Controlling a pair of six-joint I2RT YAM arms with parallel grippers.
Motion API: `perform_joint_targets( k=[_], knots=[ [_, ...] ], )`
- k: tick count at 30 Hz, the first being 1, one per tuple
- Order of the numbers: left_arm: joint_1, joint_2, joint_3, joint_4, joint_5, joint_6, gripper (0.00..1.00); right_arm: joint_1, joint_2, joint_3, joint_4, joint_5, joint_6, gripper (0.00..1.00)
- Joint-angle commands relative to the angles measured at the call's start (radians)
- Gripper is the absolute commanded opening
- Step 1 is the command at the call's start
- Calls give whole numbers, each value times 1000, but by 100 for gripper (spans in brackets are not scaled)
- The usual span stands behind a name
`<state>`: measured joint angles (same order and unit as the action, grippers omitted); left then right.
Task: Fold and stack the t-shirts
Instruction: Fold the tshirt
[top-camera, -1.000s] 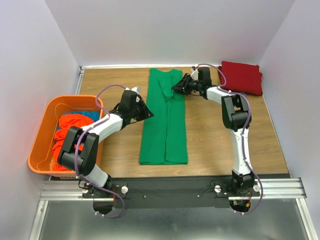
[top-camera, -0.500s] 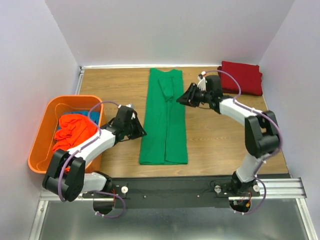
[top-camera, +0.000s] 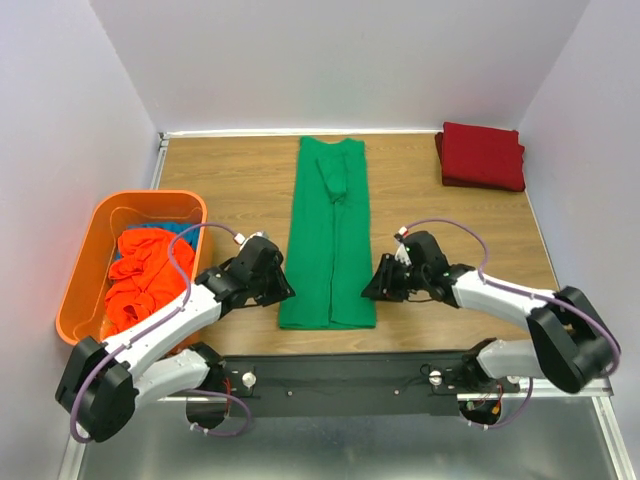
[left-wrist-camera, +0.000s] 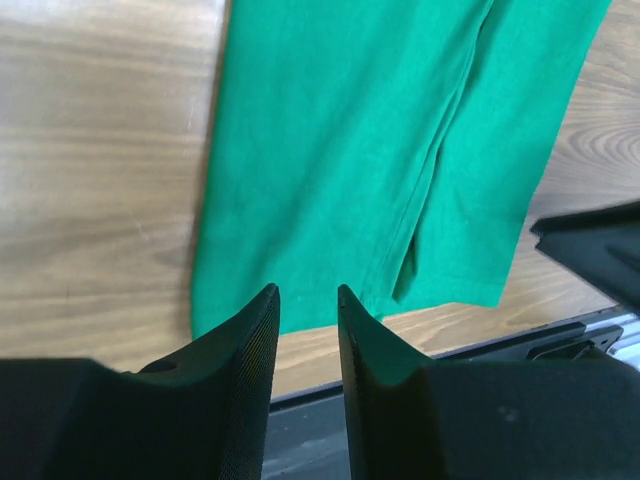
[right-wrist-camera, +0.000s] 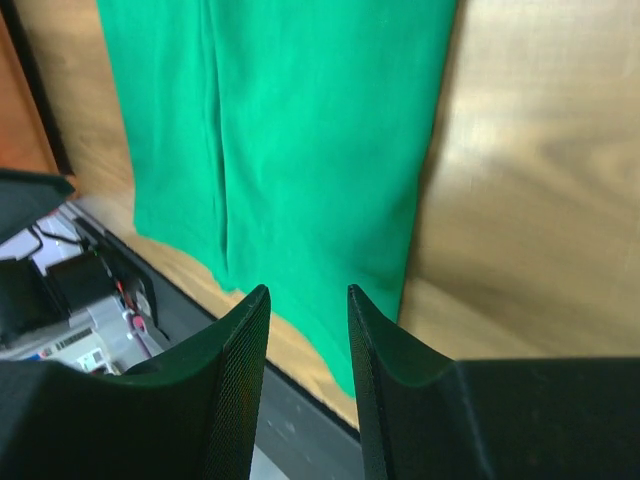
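Observation:
A bright green t-shirt (top-camera: 330, 235) lies folded into a long strip down the middle of the table; it also shows in the left wrist view (left-wrist-camera: 380, 150) and the right wrist view (right-wrist-camera: 300, 130). My left gripper (top-camera: 283, 290) is open and empty beside the strip's near left corner. My right gripper (top-camera: 372, 290) is open and empty beside its near right corner. A folded dark red t-shirt (top-camera: 483, 155) lies at the far right. Orange-red (top-camera: 140, 280) and blue (top-camera: 165, 232) shirts lie in the bin.
An orange plastic bin (top-camera: 80, 300) stands at the left edge of the table. A black rail (top-camera: 340, 375) runs along the near edge. White walls close in the back and both sides.
Both arms have drawn back, the right from near the far end of the green shirt and the left from beside its middle, to its near end. The shirt has not moved.

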<state>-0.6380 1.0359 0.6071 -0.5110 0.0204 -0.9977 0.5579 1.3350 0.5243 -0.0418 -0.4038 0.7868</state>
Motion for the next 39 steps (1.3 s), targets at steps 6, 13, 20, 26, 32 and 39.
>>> perform_joint_targets(
  k=[6, 13, 20, 26, 32, 39],
  knots=[
    [-138, 7, -50, -96, -152, -124, 42, 36, -209, -155, -95, 88, 61, 44],
    [-177, 39, -81, -77, -186, -165, 44, 46, -204, -191, -93, 72, 69, 44],
    [-195, 30, -96, -61, -200, -186, 44, 59, -194, -191, -87, 71, 75, 44],
    [-198, 70, -89, -61, -223, -188, 44, 91, -154, -196, -67, 79, 89, 44],
    [-196, 69, -105, -38, -212, -190, 43, 129, -105, -191, -32, 89, 107, 42],
    [-203, 38, -101, 31, -169, -147, 43, 129, -91, -208, -52, 129, 106, 11]
  ],
)
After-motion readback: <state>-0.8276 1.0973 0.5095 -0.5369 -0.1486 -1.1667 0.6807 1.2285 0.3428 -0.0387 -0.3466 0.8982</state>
